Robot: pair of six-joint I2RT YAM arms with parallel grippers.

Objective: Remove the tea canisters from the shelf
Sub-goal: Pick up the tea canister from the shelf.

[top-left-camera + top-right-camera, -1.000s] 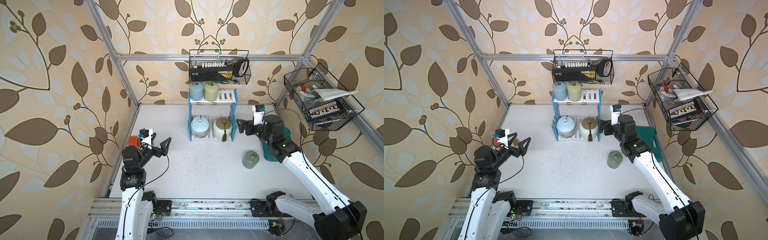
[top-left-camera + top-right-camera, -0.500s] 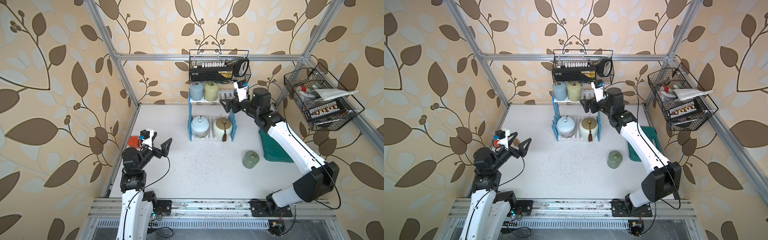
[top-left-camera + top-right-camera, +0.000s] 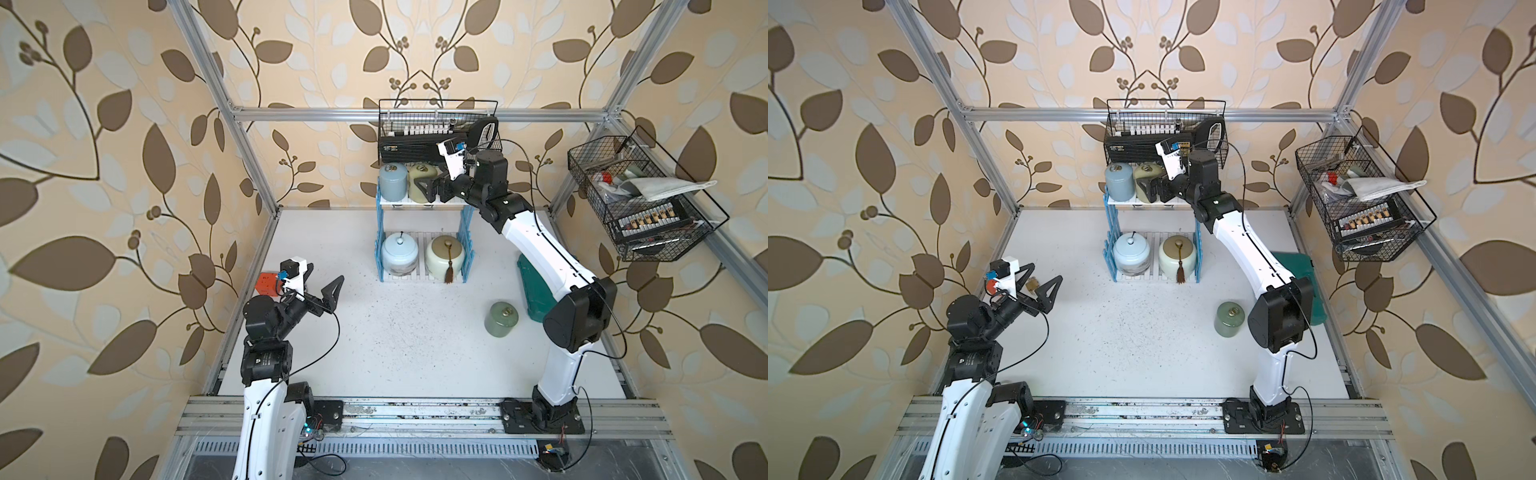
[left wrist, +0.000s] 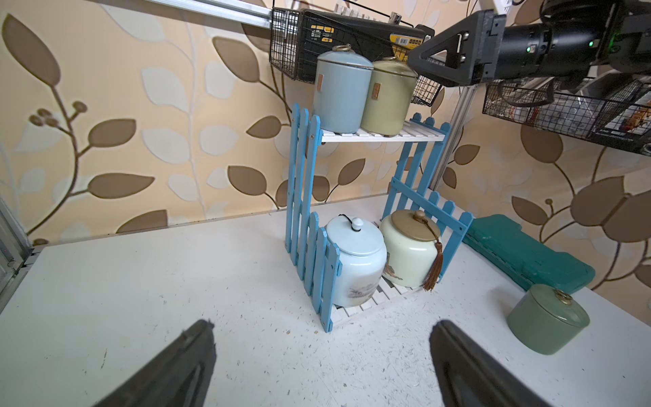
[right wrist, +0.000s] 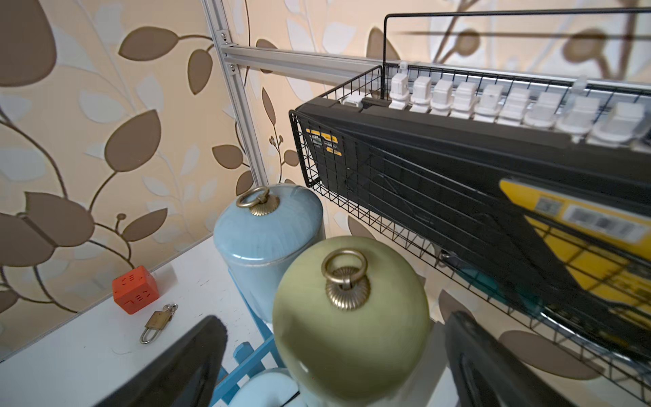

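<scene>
Right wrist view: right gripper spread wide astride the yellow-green canister — left gripper likewise released.

A black wire basket hangs close above the shelf; the surface before the shelf lies open.

- Three slim canisters: blue-grey, yellow-green, sage green
- Two squat canisters: pale blue, cream
- One shelf
- Two wire baskets
- One orange cube
- One padlock
- One teal case
</scene>
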